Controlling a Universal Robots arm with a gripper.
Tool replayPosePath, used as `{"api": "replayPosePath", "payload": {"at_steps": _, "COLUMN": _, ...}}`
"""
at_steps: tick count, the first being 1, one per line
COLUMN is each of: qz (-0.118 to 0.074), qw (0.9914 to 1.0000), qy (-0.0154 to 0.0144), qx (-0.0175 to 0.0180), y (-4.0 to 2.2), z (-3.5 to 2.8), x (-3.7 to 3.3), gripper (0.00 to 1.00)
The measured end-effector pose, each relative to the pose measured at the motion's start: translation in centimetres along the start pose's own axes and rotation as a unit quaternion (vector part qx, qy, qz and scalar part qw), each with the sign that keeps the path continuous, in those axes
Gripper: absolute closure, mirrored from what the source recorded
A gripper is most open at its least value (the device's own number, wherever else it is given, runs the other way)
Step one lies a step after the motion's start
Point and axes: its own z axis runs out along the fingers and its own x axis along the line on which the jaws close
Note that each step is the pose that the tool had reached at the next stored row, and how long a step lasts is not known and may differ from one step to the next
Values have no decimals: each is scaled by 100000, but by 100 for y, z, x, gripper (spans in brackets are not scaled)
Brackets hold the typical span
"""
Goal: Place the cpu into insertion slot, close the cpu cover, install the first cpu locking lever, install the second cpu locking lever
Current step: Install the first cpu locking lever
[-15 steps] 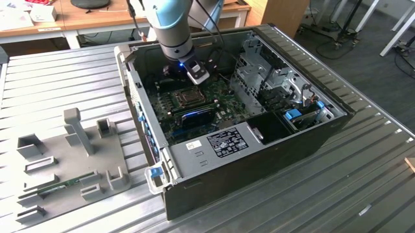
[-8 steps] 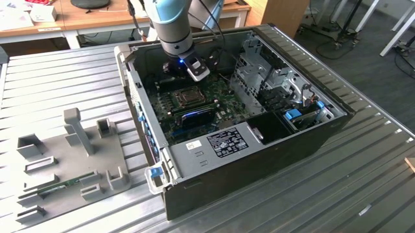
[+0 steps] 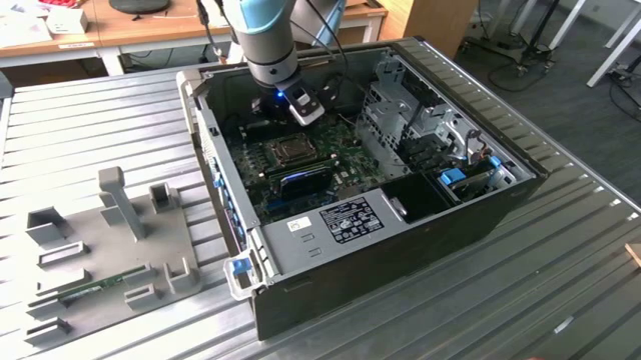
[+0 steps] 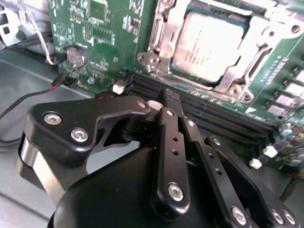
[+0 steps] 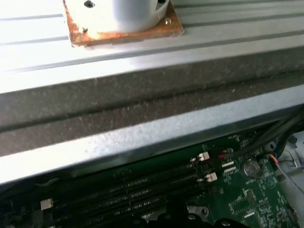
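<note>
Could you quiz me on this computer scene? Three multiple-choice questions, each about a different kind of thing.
1. Where does the cpu sit?
A) in the insertion slot
B) on the grey tray
C) in the gripper

2. What colour is the motherboard?
A) red
B) green
C) white

3. How is the cpu cover?
A) lifted upright
B) taken off
C) folded down around the chip

Answers:
1 A: in the second wrist view the cpu lies in the insertion slot.
2 B: the motherboard is green.
3 C: the cpu cover lies flat, framing the chip, while the gripper hovers beside it, shut and empty.
</note>
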Motion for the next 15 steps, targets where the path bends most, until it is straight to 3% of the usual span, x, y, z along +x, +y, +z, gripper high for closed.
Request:
{"api": "replayPosePath", "payload": {"at_steps": 3, "qz": -520, "qw": 99959, "qy": 672, "qx": 2735, "y": 0, "z": 0, "x": 0, "gripper": 89}}
{"api": "replayPosePath", "payload": {"at_steps": 5, "qz": -930, "qw": 99878, "qy": 1334, "qx": 4659, "y": 0, "z": 0, "x": -1, "gripper": 89}}
{"api": "replayPosePath", "payload": {"at_steps": 6, "qz": -1079, "qw": 99840, "qy": 1606, "qx": 5307, "y": 0, "z": 0, "x": -1, "gripper": 89}}
{"api": "replayPosePath", "payload": {"at_steps": 7, "qz": -1162, "qw": 99822, "qy": 1719, "qx": 5596, "y": 0, "z": 1, "x": -1, "gripper": 89}}
{"api": "replayPosePath", "payload": {"at_steps": 13, "qz": -1169, "qw": 99816, "qy": 1840, "qx": 5656, "y": 0, "z": 1, "x": -2, "gripper": 89}}
{"api": "replayPosePath", "payload": {"at_steps": 14, "qz": -1067, "qw": 99797, "qy": 2348, "qx": 5821, "y": 1, "z": 2, "x": -4, "gripper": 89}}
{"api": "replayPosePath", "payload": {"at_steps": 15, "qz": -914, "qw": 99761, "qy": 3166, "qx": 6073, "y": 2, "z": 5, "x": -9, "gripper": 89}}
